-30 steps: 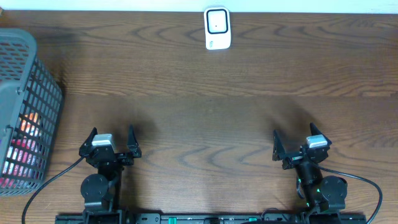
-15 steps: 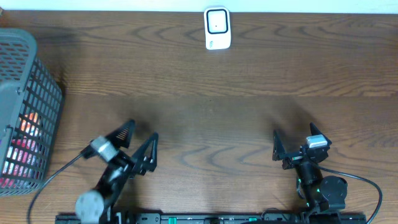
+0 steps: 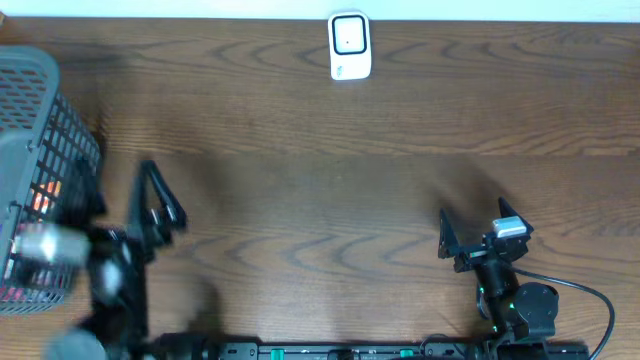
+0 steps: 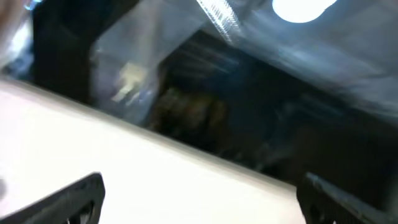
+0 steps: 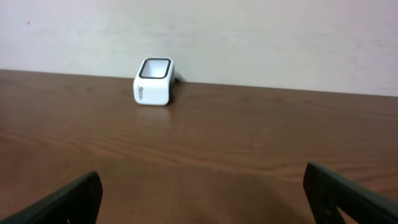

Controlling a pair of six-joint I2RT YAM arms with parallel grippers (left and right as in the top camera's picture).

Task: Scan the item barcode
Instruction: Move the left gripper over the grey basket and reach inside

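The white barcode scanner (image 3: 349,45) with a dark-framed pale window stands at the table's far edge; in the right wrist view the scanner (image 5: 154,81) is ahead and to the left, against the wall. Pink and orange items (image 3: 40,215) show through the mesh of a grey basket (image 3: 35,110) at the left. My left gripper (image 3: 125,200) is blurred, raised beside the basket, open and empty. The left wrist view is smeared, with dark fingertips (image 4: 74,199) over a pale surface and a blurred dark area beyond. My right gripper (image 3: 478,232) rests open near the front edge, nothing between its fingers (image 5: 68,202).
The brown wooden table (image 3: 330,170) stretches between the arms and the scanner. A pale wall (image 5: 249,37) rises behind the table's far edge. Cables run from both arm bases along the front edge.
My left arm has swung from its rest pose at the front toward the left, up beside the basket, its jaws still wide. The right arm has not moved.
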